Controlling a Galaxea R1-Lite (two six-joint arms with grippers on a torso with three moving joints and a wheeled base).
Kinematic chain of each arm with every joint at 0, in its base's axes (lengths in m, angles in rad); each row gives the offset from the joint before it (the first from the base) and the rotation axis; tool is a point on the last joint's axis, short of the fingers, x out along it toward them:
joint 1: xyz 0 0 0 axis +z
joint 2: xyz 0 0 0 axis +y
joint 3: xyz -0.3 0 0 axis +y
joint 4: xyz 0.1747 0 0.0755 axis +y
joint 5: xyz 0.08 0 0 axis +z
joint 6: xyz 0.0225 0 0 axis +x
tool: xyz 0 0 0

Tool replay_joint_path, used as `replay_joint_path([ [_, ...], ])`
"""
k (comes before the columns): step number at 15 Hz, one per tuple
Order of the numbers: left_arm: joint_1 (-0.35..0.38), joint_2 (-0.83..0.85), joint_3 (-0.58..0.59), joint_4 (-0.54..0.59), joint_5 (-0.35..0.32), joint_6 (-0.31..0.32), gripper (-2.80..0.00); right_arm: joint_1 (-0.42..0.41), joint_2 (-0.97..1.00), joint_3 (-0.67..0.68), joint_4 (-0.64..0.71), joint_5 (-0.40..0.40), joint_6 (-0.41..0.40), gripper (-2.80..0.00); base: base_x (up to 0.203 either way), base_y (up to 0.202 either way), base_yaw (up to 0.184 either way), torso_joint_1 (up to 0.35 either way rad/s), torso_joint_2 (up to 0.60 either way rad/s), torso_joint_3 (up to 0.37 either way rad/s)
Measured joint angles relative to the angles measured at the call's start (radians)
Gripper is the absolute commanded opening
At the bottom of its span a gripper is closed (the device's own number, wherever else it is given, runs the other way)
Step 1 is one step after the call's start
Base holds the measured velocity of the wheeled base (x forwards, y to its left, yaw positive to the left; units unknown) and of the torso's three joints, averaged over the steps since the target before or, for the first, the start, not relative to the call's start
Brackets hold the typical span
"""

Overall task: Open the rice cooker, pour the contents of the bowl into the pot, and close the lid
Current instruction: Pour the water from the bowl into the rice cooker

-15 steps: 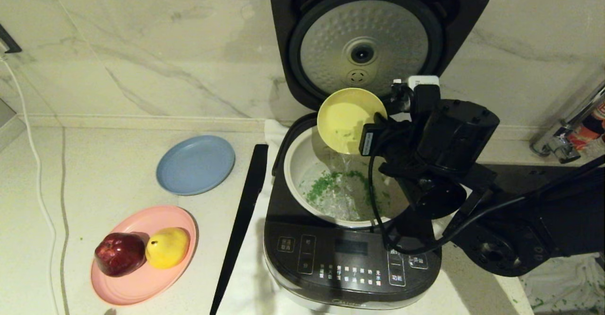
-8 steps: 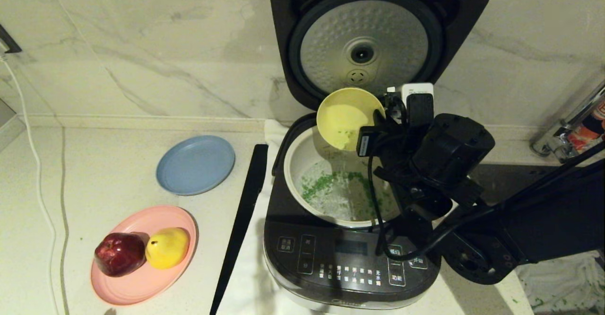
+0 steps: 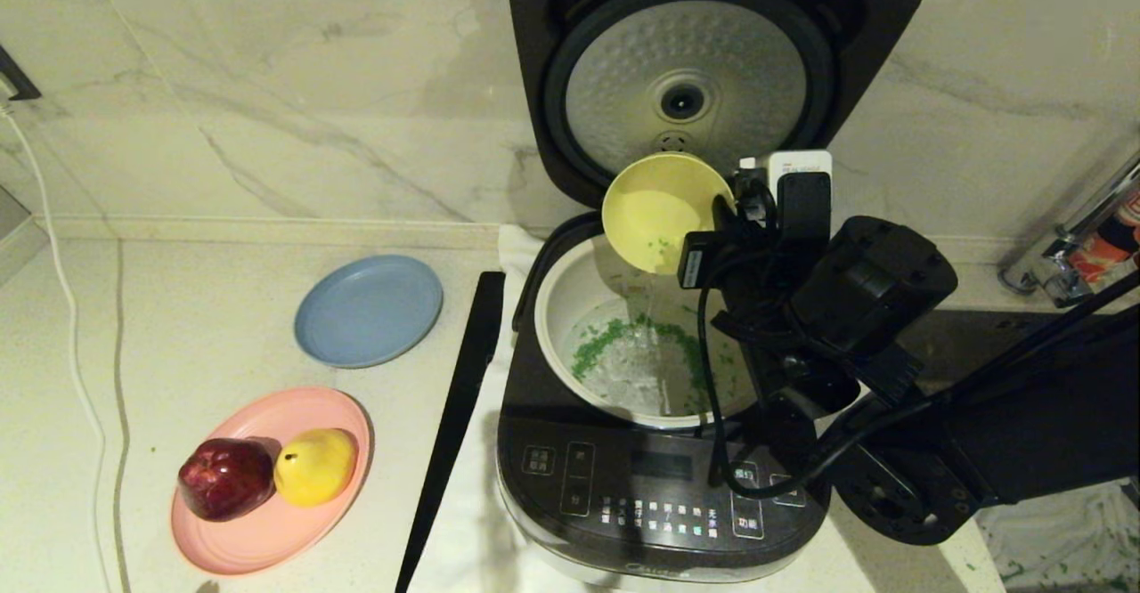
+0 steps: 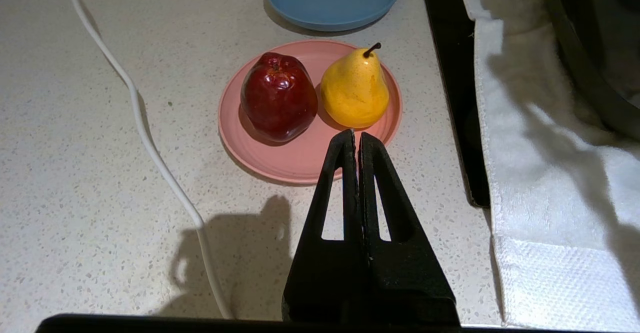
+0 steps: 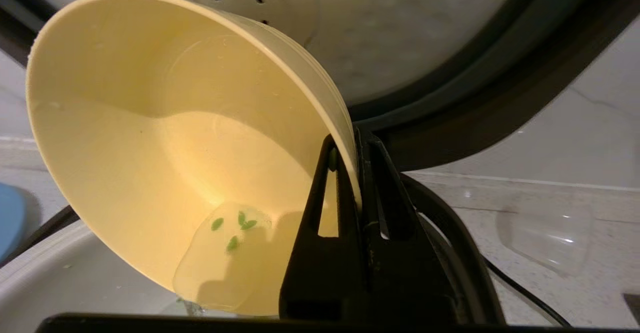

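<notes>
The rice cooker (image 3: 663,486) sits on the table (image 3: 205,308) with the lid (image 3: 704,68) standing open at its back and the pot (image 3: 557,308) inside it, the contents (image 3: 606,344) lying in the pot. Above the pot's rear rim hangs the tilted bowl (image 3: 659,210), the right tool (image 3: 723,219) pinching its rim from the right. Left of the cooker lie two plates, the far plate (image 3: 368,310) behind the near plate (image 3: 267,522), which carries an apple (image 3: 225,477) left of a pear (image 3: 314,466).
</notes>
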Motion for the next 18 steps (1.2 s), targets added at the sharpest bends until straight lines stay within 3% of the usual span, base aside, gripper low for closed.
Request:
replay_joint_path([
  [11,0.0,0.0,0.0,0.0,0.0,0.0,-2.8,0.001,-0.001,0.008,-0.02,-0.004,-0.015,-2.8,0.0,0.0,0.0,0.0,0.0,0.0],
  [15,0.0,0.0,0.0,0.0,0.0,0.0,-2.8,0.01,0.025,0.033,-0.126,-0.003,-0.119,-2.8,0.0,0.0,0.0,0.0,0.0,0.0],
  [18,0.0,0.0,0.0,0.0,0.0,0.0,-2.8,0.014,0.032,0.035,-0.128,-0.002,-0.135,-2.8,0.0,0.0,0.0,0.0,0.0,0.0],
])
